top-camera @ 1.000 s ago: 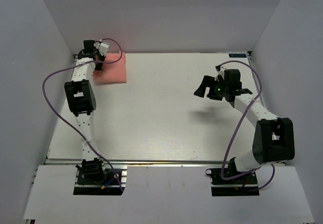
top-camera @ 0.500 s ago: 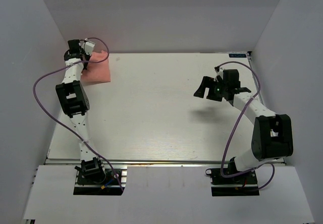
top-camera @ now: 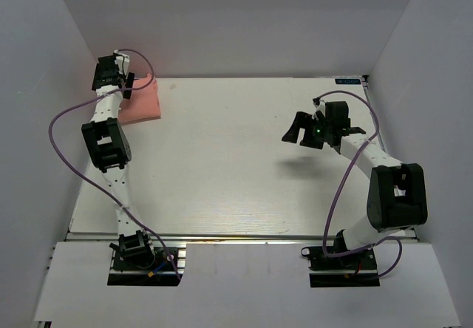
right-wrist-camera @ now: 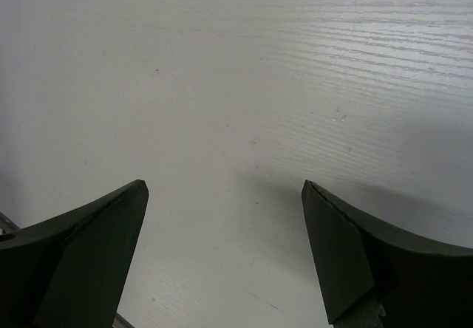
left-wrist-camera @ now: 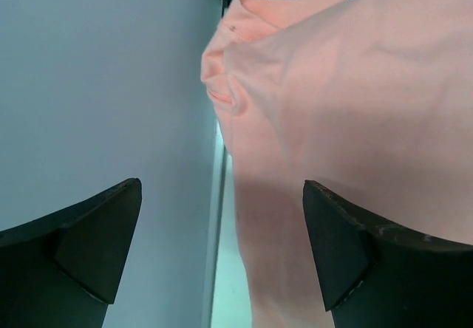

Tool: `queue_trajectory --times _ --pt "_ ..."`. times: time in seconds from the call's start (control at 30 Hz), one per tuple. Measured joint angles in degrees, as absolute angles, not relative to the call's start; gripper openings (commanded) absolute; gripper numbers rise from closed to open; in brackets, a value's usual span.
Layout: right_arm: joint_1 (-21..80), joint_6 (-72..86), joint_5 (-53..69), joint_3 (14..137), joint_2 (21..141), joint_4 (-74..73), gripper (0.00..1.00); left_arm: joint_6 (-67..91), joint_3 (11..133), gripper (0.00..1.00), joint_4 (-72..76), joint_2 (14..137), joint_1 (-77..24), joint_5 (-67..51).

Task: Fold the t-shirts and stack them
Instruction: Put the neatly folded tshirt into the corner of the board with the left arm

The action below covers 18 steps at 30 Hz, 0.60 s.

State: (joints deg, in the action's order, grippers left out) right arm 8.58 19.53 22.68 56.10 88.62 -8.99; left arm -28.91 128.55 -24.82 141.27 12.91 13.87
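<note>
The salmon-pink t-shirt (top-camera: pixel 140 105) lies folded in a small bundle at the table's far left corner, against the left wall. In the left wrist view the t-shirt (left-wrist-camera: pixel 355 114) fills the right side, with a white label at the top. My left gripper (top-camera: pixel 122 84) hangs over the bundle's far left edge, open, its dark fingers (left-wrist-camera: pixel 96 232) wide apart and nothing between them (left-wrist-camera: pixel 222 243). My right gripper (top-camera: pixel 294 130) hovers over bare table at the right, open and holding nothing (right-wrist-camera: pixel 225 250).
The left wall (left-wrist-camera: pixel 96 84) stands close beside the left gripper, and the table's metal edge rail (left-wrist-camera: pixel 216 217) runs along it. The white table (top-camera: pixel 236 165) stretches between the two arms. A purple cable (top-camera: pixel 63 132) loops off the left arm.
My left gripper dragged the folded t-shirt left into the far corner, then opened and let it go. The right arm has hardly moved.
</note>
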Motion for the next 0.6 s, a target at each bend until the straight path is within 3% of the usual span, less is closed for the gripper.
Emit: queue_trajectory --times 0.4,0.6 --pt "8.6 20.7 20.9 48.9 77.0 -7.1 0.9 -12.5 122.5 1.0 -32.5 132.6 10.3 1.1" --pt "8.6 21.0 18.6 42.3 67.1 -6.5 0.9 -2.3 97.9 1.0 -27.7 111.4 0.0 -2.6"
